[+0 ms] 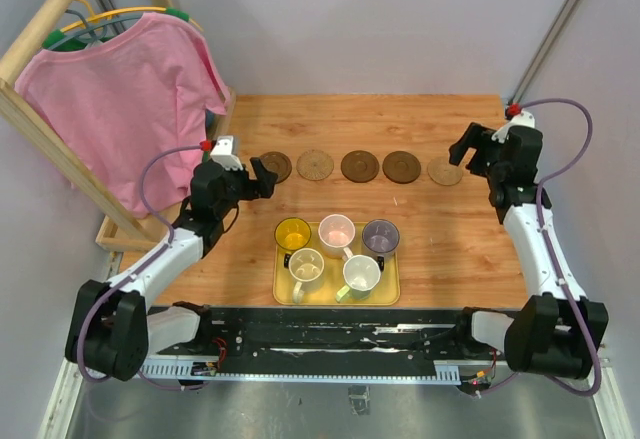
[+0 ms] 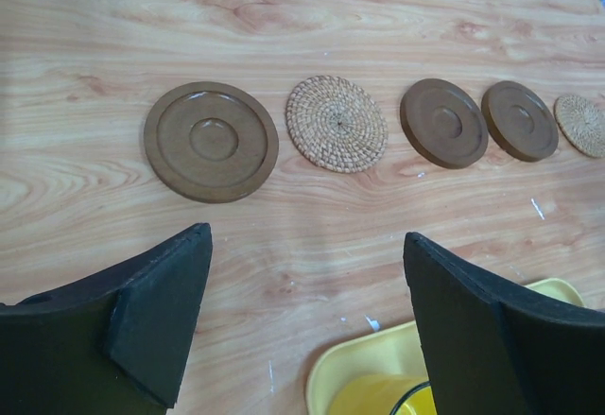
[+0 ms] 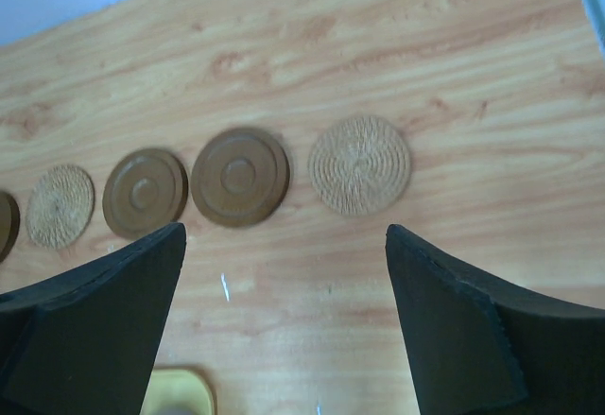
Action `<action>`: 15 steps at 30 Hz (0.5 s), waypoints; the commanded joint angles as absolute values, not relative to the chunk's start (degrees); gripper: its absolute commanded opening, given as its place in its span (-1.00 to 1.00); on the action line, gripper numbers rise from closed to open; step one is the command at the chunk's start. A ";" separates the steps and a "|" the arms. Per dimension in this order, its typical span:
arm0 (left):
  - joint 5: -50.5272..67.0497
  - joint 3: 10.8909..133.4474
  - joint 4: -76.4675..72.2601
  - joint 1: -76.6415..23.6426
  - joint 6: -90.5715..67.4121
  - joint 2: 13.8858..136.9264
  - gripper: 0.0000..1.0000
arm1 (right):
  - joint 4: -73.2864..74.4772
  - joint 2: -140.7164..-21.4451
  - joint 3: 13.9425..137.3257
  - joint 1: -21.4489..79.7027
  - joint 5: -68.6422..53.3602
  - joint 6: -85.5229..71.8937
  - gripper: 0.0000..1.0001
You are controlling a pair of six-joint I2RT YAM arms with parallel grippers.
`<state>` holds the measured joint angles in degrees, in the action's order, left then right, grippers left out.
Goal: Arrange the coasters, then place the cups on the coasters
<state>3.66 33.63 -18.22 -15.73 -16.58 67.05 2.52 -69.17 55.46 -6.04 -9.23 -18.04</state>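
Several coasters lie in a row across the wooden table, from a dark brown one [image 1: 274, 166] on the left to a woven tan one [image 1: 445, 171] on the right. Several cups stand on a yellow tray [image 1: 390, 294], among them a yellow cup [image 1: 293, 233], a pink one [image 1: 336, 230] and a grey-purple one [image 1: 380, 236]. My left gripper [image 1: 268, 177] [image 2: 307, 245] is open and empty, just near of the leftmost coaster [image 2: 211, 141]. My right gripper [image 1: 462, 144] [image 3: 284, 235] is open and empty, hovering by the rightmost coaster [image 3: 360, 164].
A pink shirt [image 1: 130, 99] hangs on a wooden rack at the back left, close to the left arm. The tray's corner [image 2: 378, 368] and the yellow cup [image 2: 397, 398] lie under the left fingers. A metal rail [image 1: 330, 344] runs along the near edge.
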 commanded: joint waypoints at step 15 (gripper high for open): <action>2.49 24.29 -16.99 -16.48 -24.02 56.04 0.87 | 24.92 -54.03 47.08 9.97 -3.14 -17.11 0.75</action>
